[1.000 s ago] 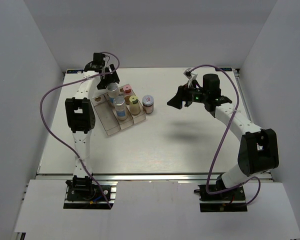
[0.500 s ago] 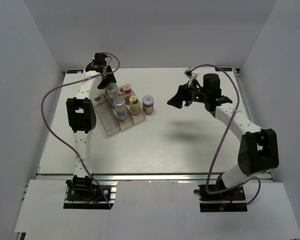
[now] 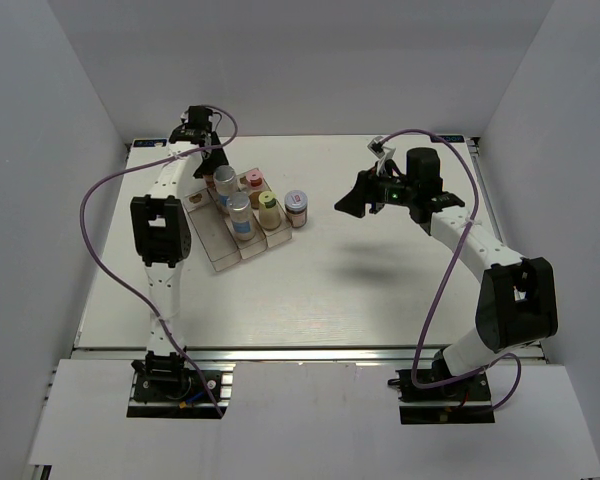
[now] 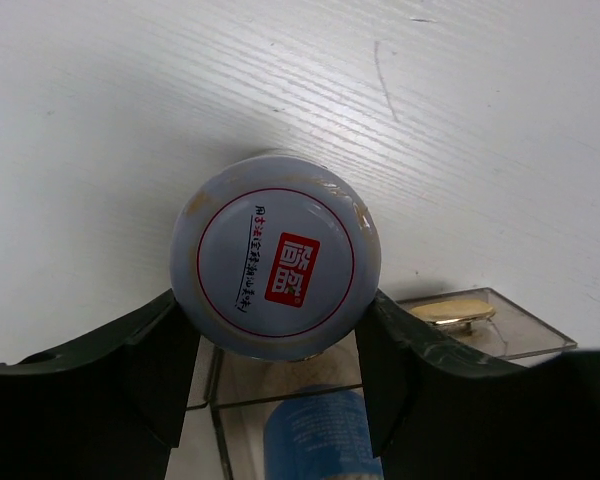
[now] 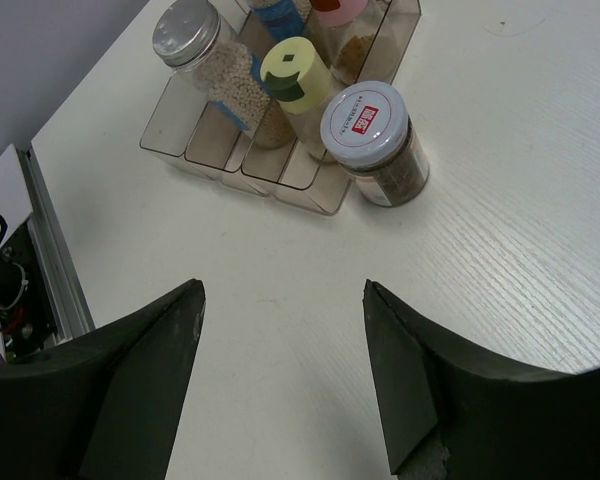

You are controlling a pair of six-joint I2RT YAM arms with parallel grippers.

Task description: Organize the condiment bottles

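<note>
near the far left corner of the worktop (image 3: 310, 290), the left jaws pinch a white-lid jar (image 4: 276, 255). it stands straight up, lid on top, by the tray (image 3: 218, 246). right jaws are spread wide over the open middle.

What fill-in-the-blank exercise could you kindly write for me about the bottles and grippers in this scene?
1. The right gripper is ___ and holds nothing.
2. The lone jar stands just outside the clear tray, next to the yellow-lidded bottle, and its lid is ___ with a red label.
3. The left gripper is shut on a second jar, whose square lid label is coloured ___.

Missing words: open; white; red.
</note>
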